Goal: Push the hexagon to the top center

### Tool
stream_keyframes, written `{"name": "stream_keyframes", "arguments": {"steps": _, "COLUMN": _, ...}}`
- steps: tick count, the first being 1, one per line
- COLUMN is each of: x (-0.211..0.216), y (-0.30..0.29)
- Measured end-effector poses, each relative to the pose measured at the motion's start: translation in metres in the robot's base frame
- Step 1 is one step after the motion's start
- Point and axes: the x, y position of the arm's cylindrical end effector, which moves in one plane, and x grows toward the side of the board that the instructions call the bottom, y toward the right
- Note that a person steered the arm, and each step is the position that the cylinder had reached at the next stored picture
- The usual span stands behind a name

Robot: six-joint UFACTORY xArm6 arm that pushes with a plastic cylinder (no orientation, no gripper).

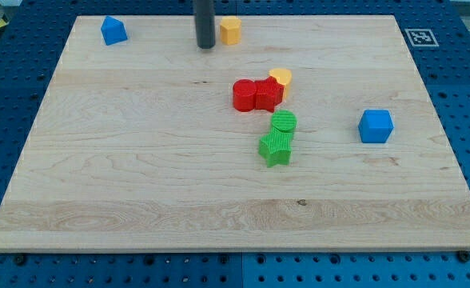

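Observation:
A yellow-orange hexagon block [231, 30] sits near the view's top centre of the wooden board [139, 184]. My tip [205, 46] rests on the board just to the left of the hexagon, with a small gap between them. The rod comes down from the view's top edge.
Two red blocks [256, 94] sit together mid-board, with a yellow-orange block [281, 78] touching their upper right. A green round block [284, 122] and a green star [276, 148] lie below them. A blue cube [376, 126] is at the right, a blue pointed block [113, 30] at top left.

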Motion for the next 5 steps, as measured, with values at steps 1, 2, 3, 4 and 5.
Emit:
{"name": "stream_keyframes", "arguments": {"steps": 1, "x": -0.006, "y": -0.002}}
{"name": "stream_keyframes", "arguments": {"steps": 2, "x": -0.009, "y": 0.013}}
{"name": "stream_keyframes", "arguments": {"steps": 3, "x": -0.009, "y": 0.018}}
{"name": "stream_keyframes", "arguments": {"steps": 4, "x": -0.011, "y": 0.019}}
{"name": "stream_keyframes", "arguments": {"steps": 5, "x": -0.014, "y": 0.028}}
